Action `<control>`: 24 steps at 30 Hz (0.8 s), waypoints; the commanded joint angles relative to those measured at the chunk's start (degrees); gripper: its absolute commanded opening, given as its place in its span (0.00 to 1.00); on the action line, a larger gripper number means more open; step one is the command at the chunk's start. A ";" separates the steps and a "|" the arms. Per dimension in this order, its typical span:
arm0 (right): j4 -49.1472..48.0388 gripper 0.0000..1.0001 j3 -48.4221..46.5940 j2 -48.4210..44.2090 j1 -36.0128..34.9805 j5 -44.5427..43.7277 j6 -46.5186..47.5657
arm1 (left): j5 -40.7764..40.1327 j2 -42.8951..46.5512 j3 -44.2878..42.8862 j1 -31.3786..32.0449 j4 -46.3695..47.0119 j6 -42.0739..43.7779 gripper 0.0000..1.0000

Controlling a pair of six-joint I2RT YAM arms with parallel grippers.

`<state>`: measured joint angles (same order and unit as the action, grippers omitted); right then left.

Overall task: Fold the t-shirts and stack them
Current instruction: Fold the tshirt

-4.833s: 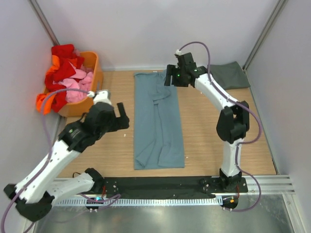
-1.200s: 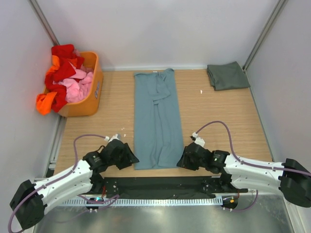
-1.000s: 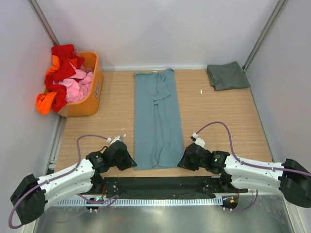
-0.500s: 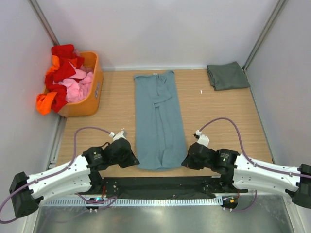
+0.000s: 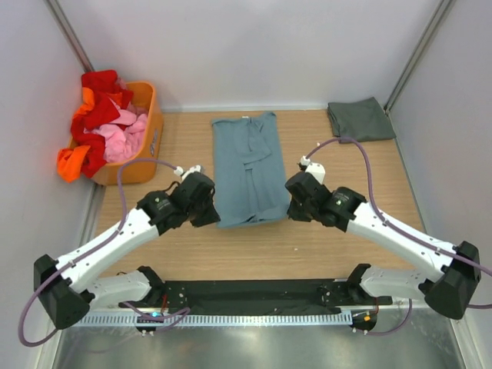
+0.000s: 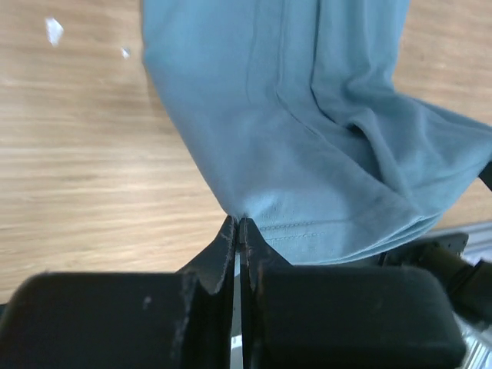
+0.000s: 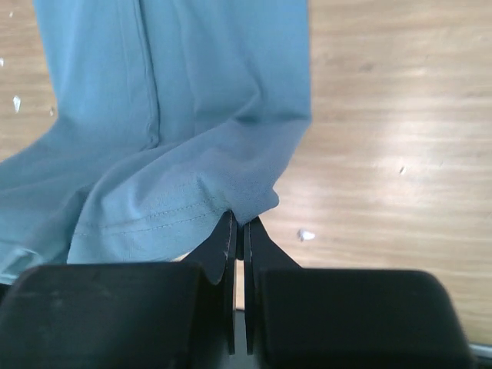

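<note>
- The wooden table (image 5: 346, 246) carries everything, and its middle serves as the folding surface.
- The blue shirt (image 5: 247, 165) lies in a long narrow strip down the middle of the table, sides already turned in, collar end flat near the far wall. Its near hem is raised off the wood and sags between the two arms, held that way, I judge, so the lower half can be carried over the upper half for the crosswise fold.
- The orange basket (image 5: 151, 131) sits at the far left corner, heaped with red, pink and orange clothes (image 5: 104, 123), well apart from the fold.
- The grey-green shirt (image 5: 361, 121) rests folded in the far right corner, likely the base of the stack the blue one should join.
- The left gripper (image 6: 237, 224) pinches the hem's left corner, its jaws closed with only a sliver of cloth between them; a corner hold keeps the edge taut and square.
- The right gripper (image 7: 239, 223) does the same at the hem's right corner, jaws pressed together on the stitched edge, level with its partner so the hem travels straight.
- A few white specks (image 7: 305, 234) lie on the wood beside the shirt, touching nothing.
</note>
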<state>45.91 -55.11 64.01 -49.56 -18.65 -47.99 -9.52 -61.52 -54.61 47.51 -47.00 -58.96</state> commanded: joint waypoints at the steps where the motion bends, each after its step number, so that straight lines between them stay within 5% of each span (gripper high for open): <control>1: -1.78 0.01 -6.22 3.83 4.55 1.42 9.04 | 2.74 -4.46 -5.58 -6.26 0.68 7.79 0.00; 24: -6.27 0.01 -34.44 37.67 22.57 12.41 22.23 | 6.10 -38.12 -33.00 -22.19 1.48 22.48 0.00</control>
<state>41.10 -84.09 98.15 -28.95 -7.62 -28.03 -3.99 -95.59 -82.37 27.07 -45.63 -39.83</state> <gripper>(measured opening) 0.053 0.006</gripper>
